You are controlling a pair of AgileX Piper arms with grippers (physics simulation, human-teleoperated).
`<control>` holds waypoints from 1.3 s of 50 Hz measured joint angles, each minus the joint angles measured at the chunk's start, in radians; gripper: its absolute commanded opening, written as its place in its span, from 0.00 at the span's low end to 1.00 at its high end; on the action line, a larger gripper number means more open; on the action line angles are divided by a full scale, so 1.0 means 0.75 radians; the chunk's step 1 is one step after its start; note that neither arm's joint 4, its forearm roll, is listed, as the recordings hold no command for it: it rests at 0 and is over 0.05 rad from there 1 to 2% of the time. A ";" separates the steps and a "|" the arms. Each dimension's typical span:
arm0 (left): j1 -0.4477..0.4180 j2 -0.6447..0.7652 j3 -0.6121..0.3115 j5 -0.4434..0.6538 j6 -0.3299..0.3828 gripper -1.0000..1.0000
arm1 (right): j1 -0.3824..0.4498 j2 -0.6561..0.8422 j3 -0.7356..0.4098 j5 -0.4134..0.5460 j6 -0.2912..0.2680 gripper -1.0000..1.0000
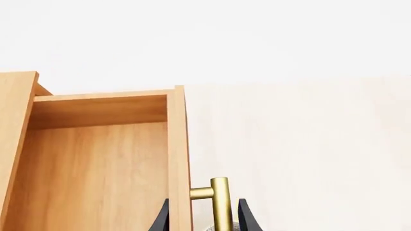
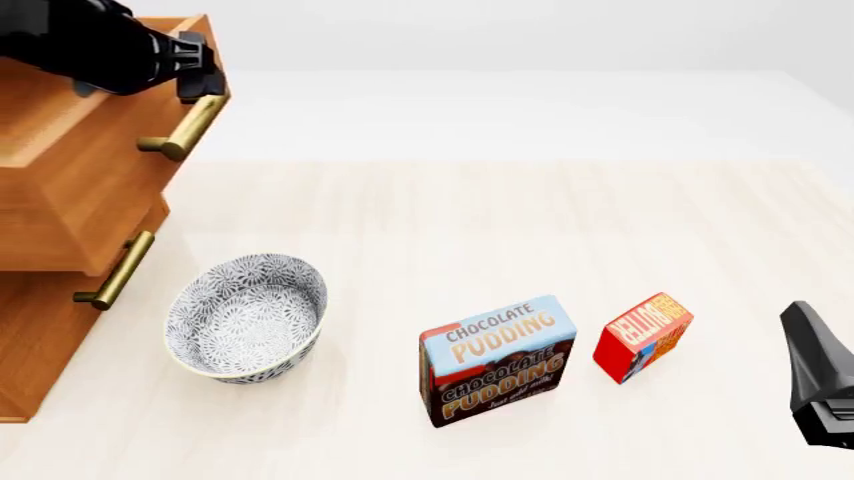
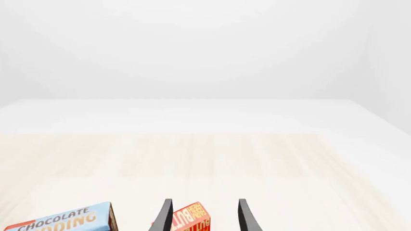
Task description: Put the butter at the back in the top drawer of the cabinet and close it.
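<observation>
Flanking the butter (image 2: 642, 335): pudding box (image 2: 497, 360), then bowl (image 2: 247, 315).

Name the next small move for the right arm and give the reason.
Probably ease the right tool forward and down around the butter. The top drawer already stands open with the left tool at its brass handle, while the butter sits ungrasped on the table, to the left of the right tool's open fingers.
</observation>
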State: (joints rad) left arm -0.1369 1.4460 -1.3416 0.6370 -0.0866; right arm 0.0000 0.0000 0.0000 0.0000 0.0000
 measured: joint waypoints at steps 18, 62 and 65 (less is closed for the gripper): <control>-0.060 0.008 -0.008 -0.003 -0.005 1.00 | 0.000 0.000 0.000 0.000 0.000 1.00; -0.186 0.032 -0.023 -0.039 -0.082 1.00 | 0.000 0.000 0.000 0.000 0.000 1.00; -0.190 0.033 -0.024 -0.041 -0.081 1.00 | 0.000 0.000 0.000 0.000 0.000 1.00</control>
State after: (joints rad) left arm -0.2791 1.4707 -1.3592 0.6064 -0.1476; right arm 0.0000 0.0000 0.0000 0.0000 0.0000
